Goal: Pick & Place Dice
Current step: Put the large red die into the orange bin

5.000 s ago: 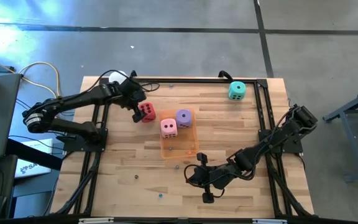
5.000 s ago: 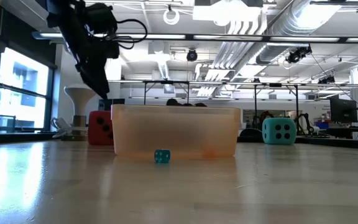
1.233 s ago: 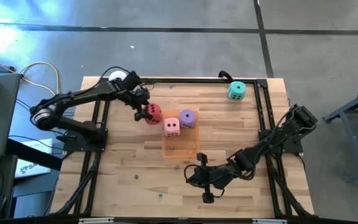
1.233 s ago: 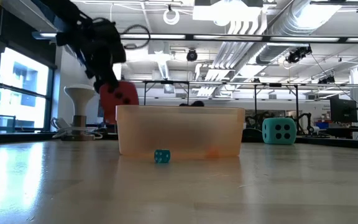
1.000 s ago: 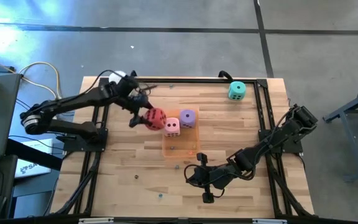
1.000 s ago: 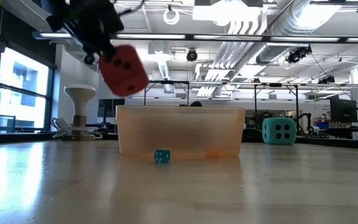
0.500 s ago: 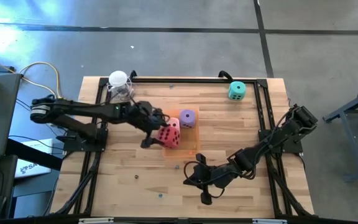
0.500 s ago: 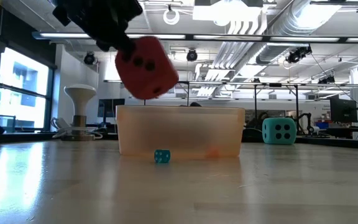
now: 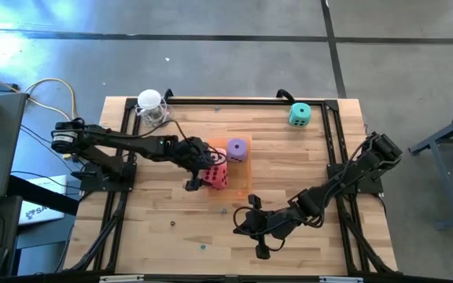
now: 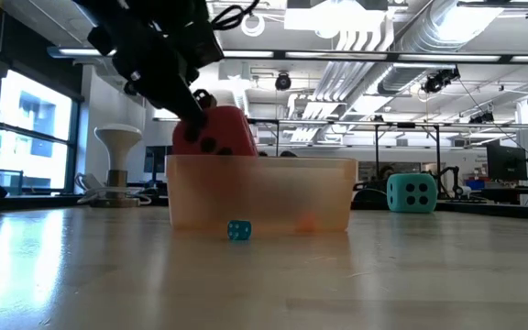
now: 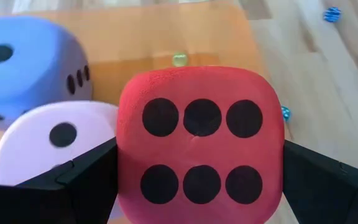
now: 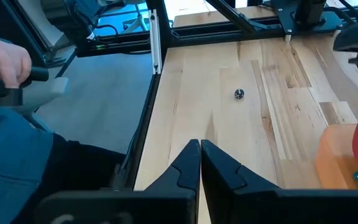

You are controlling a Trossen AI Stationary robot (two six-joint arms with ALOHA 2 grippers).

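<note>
My left gripper (image 9: 204, 170) reaches from the table's left over the orange tray (image 9: 242, 187) and is shut on the red die (image 9: 217, 177). That die's six-pip face (image 11: 201, 146) fills the left wrist view. Beside it in the tray sit the pink die (image 11: 45, 140) and the purple die (image 9: 237, 149). In the low view the red die (image 10: 214, 133) dips behind the tray wall (image 10: 264, 197). The teal die (image 9: 299, 115) rests on the table at the far right. My right gripper (image 12: 200, 155) hangs shut over the near middle of the table, holding nothing. My left gripper pinches the red die's two opposite side faces (image 11: 122, 180) between its two fingers (image 11: 73, 183). The fingers come slanting down from the table's left. The die sits square in the hold, its lower part below the tray's rim. Whether it touches the tray floor I cannot tell.
A tiny teal die (image 10: 238, 230) and dark beads (image 12: 239, 94) lie on the wood near the tray. A white object (image 9: 149, 102) stands at the far left corner. Black frame rails (image 9: 333, 141) run along the table's sides. A person's hand and blue sleeve (image 12: 5, 62) show beyond the near edge.
My left gripper has carried the red die from beside the tray's far left corner toward the table's right and near edges, and down. The die has gone from well above the tray's rim to partly inside the tray, next to the pink die.
</note>
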